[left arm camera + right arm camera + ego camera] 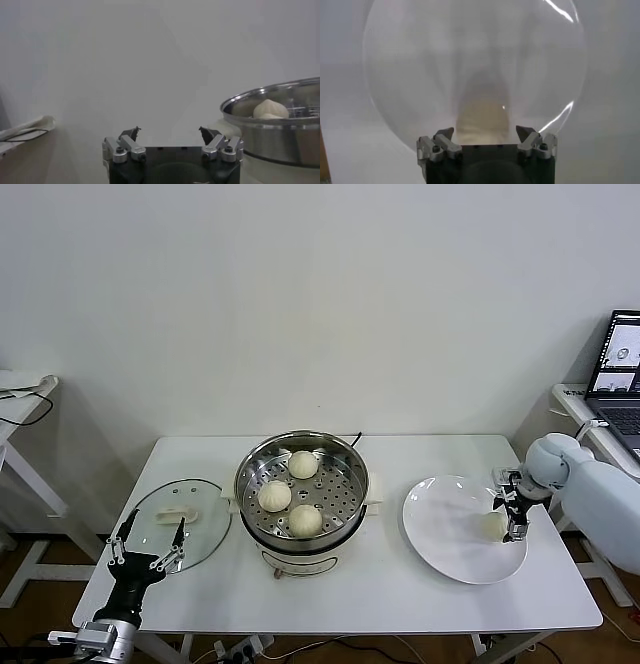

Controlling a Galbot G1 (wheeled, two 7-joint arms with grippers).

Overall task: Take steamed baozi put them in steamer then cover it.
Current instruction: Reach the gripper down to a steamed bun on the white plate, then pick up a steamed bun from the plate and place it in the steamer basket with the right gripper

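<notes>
Table (400, 584) — white, seen whole only from the head camera — carries the steamer (345, 459) at centre, a white plate (440, 524) toward the robot's right and a glass lid (205, 529) toward its left. Three steamed baozi (303, 464) are seated on the perforated tray inside the steamer, apart from one another; a fourth baozi (493, 525) is found on the plate, near its right rim. Pleats can hardly be made out from the head camera; the buns read as smooth cream-white domes.

Right gripper (515, 509) is held over the plate's right edge with its fingers spread either side of the fourth baozi, and no contact can be confirmed. In the right wrist view the same bun (482, 120) is seen just ahead of the gripper (485, 131), between the parted fingertips, partly cut off by the gripper body, with the plate (410, 60) filling the background.

Left gripper (148, 539) is parked at the near left of the table, over the lid's near edge, fingers apart and empty. Its wrist view shows what the head view does not — the steamer's polished wall (280, 132) from the side, one pleated bun (271, 108) showing above the rim. The lid is not seen there, and the steamer is cut off by the frame edge.
</notes>
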